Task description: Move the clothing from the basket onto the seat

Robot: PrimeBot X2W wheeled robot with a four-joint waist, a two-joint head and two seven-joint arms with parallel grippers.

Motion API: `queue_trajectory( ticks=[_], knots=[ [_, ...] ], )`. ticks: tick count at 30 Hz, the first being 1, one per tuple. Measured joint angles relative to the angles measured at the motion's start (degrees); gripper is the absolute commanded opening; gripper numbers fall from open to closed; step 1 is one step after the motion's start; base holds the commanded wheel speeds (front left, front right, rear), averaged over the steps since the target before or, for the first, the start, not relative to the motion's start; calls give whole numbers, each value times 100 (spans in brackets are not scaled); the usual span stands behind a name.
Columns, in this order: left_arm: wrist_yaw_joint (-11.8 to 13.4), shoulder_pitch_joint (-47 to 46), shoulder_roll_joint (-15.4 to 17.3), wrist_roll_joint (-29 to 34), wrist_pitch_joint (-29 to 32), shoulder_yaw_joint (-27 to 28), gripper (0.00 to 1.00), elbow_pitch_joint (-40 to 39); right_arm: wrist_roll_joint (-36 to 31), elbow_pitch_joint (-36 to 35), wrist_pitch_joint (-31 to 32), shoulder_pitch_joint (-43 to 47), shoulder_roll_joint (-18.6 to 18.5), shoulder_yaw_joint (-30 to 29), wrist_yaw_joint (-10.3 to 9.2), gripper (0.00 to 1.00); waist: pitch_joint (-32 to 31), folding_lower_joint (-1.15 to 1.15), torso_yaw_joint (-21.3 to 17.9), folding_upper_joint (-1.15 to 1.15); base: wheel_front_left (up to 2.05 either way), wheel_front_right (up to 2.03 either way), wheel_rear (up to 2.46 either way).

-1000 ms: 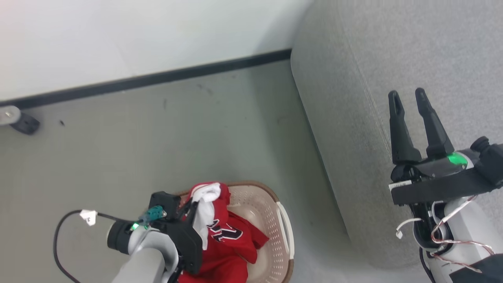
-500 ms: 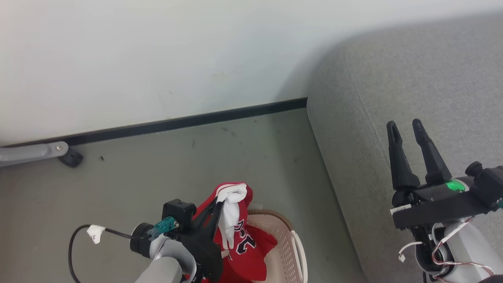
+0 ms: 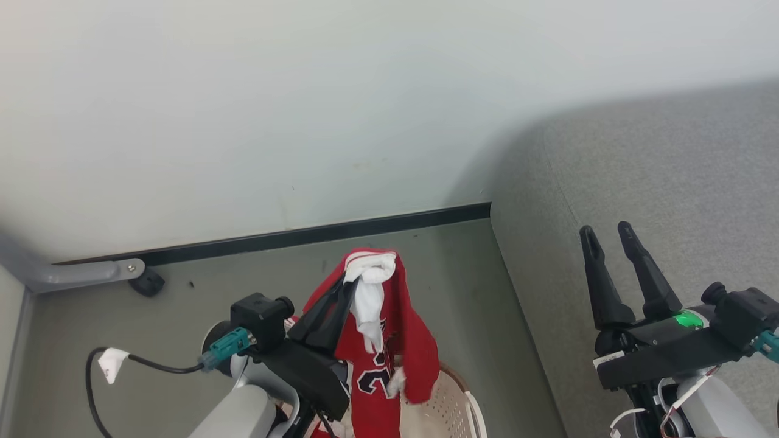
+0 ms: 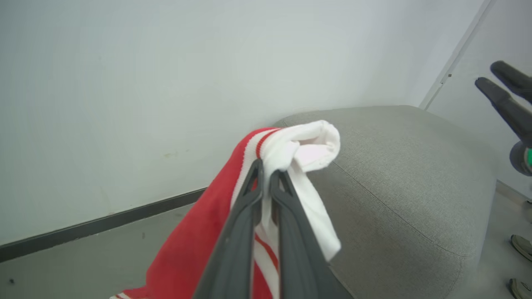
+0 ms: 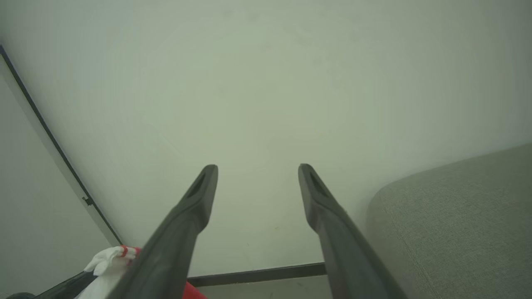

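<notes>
A red jersey with white trim, the clothing (image 3: 389, 328), hangs from my left gripper (image 3: 348, 286), which is shut on its white collar. Most of the cloth is lifted above the beige perforated basket (image 3: 447, 404) at the bottom edge. In the left wrist view the fingers (image 4: 249, 207) pinch the bunched collar of the clothing (image 4: 307, 143), with the grey seat (image 4: 395, 174) just behind. That seat (image 3: 669, 182) rises at the right in the head view. Over its near side my right gripper (image 3: 605, 230) stands open and empty, its gap wide in the right wrist view (image 5: 257, 170).
A pale wall with a black baseboard (image 3: 316, 234) runs behind the grey floor. A grey metal leg with a black foot (image 3: 146, 283) sits at the left. A cable with a white tag (image 3: 112, 365) trails from my left wrist. Shoes (image 4: 521, 245) stand beyond the seat.
The head camera has tilted upward. My left gripper has lifted the jersey higher, so it now hangs above the basket. The right gripper stays open.
</notes>
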Motion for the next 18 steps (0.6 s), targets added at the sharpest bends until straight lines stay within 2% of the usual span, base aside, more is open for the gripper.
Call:
queue_trajectory(
  ticks=[8,18],
  knots=[
    [0,-240,294,-73,4,-23,0,-898,89,-109,1,93,-69,218,0,100,-119,1,26,0,0,0,0],
    [0,-619,318,-167,254,-14,0,-1328,140,-164,0,101,-162,457,0,100,-142,1,23,1,0,0,0]
  ],
)
